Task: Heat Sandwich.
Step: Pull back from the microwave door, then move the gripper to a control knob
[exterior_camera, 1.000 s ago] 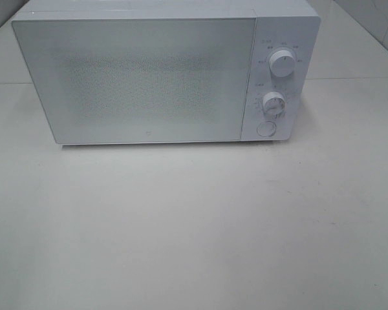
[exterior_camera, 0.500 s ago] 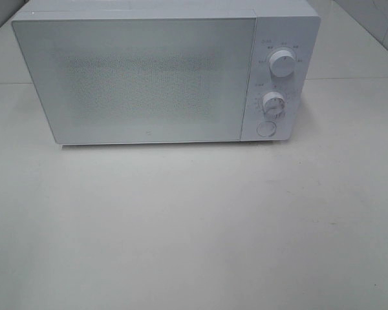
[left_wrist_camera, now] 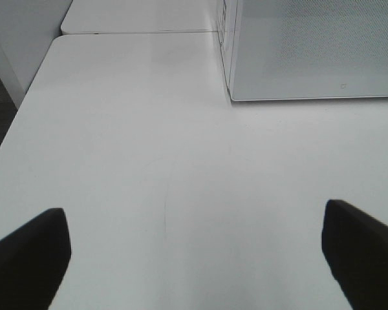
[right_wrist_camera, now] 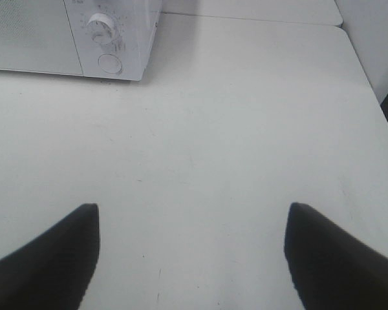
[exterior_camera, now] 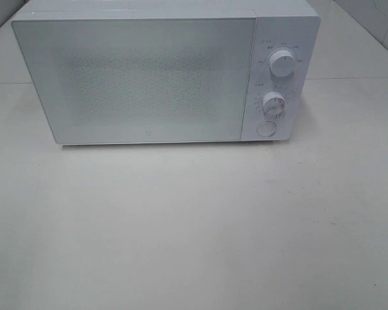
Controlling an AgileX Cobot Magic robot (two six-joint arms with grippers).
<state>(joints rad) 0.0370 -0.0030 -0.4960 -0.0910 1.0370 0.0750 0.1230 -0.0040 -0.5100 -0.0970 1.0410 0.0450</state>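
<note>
Hovering with left tool (left_wrist_camera: 194,216) and right tool (right_wrist_camera: 193,208) open, empty, I could shove the shut microwave (exterior_camera: 165,74) fumbling its door (exterior_camera: 116,84).

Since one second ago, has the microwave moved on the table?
No. The microwave sits in the same place against the table seam behind it.

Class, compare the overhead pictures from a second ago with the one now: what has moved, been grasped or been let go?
Nothing visibly changed. The microwave stands door shut on the table, and the upper knob and lower knob point as before.
</note>
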